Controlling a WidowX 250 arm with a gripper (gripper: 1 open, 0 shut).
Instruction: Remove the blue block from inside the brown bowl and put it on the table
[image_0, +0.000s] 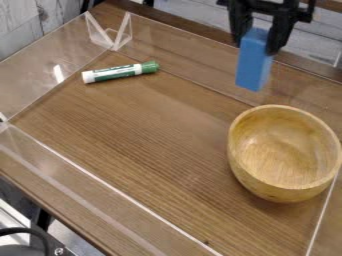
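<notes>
Nearest: dark-brown wood-grain table (147, 150), low clear acrylic walls (34, 150) along its edges.

Right of centre: round light-brown wooden bowl (283, 152), thick rim, grain visible. Inside is bare; nothing in it.

Further back, left: green-and-white marker (119, 71) lying flat, well apart from everything else.

Far, upper right: black gripper (258, 38), pointing down, fingers clamped on the top end of the small solid-blue rectangular block (251, 60). Block hangs upright in the air, clear of the bowl rim, up and left of it, over bare tabletop.

Handling, as judged: block looks rigid, light, matte-faced, so not slippery and not fragile. Flat opposite faces near the top suit a pinch, as held. Tall and narrow, it may topple if released above the surface or tilted.
</notes>
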